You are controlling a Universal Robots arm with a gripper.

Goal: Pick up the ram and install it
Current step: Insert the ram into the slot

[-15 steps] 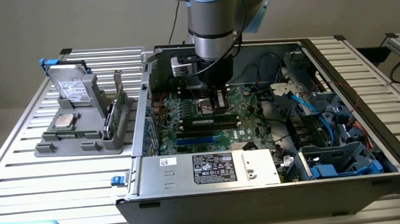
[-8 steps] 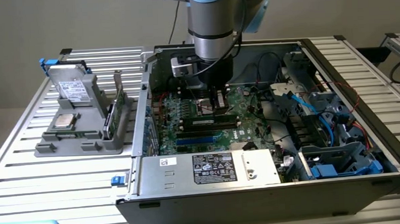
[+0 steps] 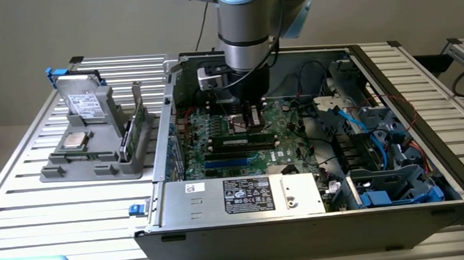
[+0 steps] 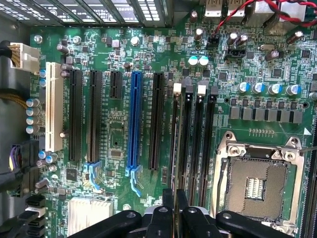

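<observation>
We saw the gripper, its fingers pinched narrowly on the ram, at the black slots inside the open computer case.

The exterior view looks down at a slant from well above the slatted silver metal table, taking in the whole open grey computer case. The wrist view faces straight down, close over the green motherboard (black gripper intruding). Both views share the motherboard's long black memory slots.
</observation>
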